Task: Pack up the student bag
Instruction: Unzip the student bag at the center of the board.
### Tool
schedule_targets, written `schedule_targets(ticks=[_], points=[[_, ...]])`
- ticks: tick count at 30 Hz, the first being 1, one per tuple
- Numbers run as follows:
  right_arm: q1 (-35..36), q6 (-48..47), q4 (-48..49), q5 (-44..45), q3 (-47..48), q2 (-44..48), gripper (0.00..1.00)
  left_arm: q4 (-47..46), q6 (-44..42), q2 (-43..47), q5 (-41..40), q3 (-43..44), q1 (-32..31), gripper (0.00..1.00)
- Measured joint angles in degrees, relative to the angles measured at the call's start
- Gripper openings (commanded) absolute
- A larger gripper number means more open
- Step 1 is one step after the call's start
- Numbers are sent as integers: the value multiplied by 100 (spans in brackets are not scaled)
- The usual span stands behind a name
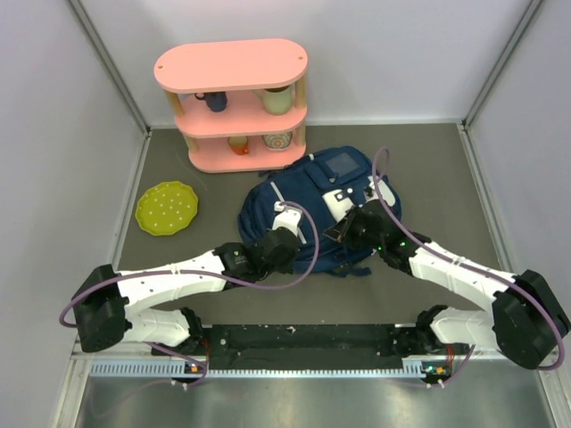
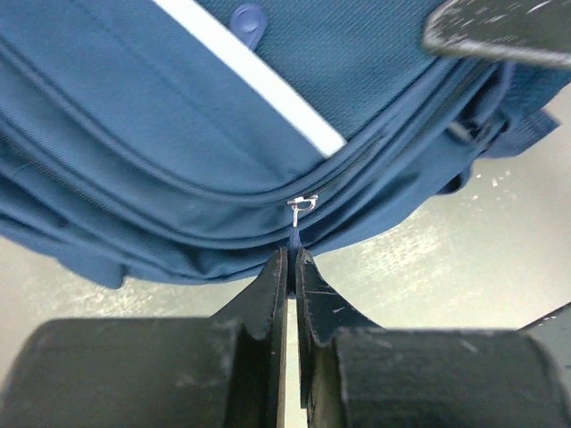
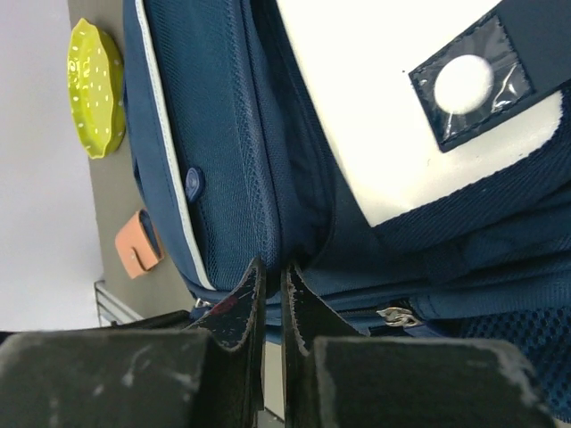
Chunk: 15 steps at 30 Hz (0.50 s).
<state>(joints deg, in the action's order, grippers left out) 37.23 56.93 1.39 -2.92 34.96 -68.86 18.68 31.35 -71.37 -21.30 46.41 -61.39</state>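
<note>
Student bag (image 1: 308, 192) — left hand (image 2: 292, 257) pinches zipper pull (image 2: 301, 207).

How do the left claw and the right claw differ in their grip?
The left claw pinches a zipper pull; the right claw seems to pinch fabric of the student bag, beside a white patch. The left claw is at the bag's left part, the right claw near its middle. Both are shut.
</note>
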Motion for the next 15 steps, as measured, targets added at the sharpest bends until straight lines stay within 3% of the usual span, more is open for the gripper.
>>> schedule_targets(ticks=[10, 15], points=[[2, -874, -643, 319, 203, 387, 0, 446, -173, 2, -656, -9, 131, 0], [-280, -1700, -1128, 81, 323, 675, 0, 210, -597, 208, -146, -103, 131, 0]])
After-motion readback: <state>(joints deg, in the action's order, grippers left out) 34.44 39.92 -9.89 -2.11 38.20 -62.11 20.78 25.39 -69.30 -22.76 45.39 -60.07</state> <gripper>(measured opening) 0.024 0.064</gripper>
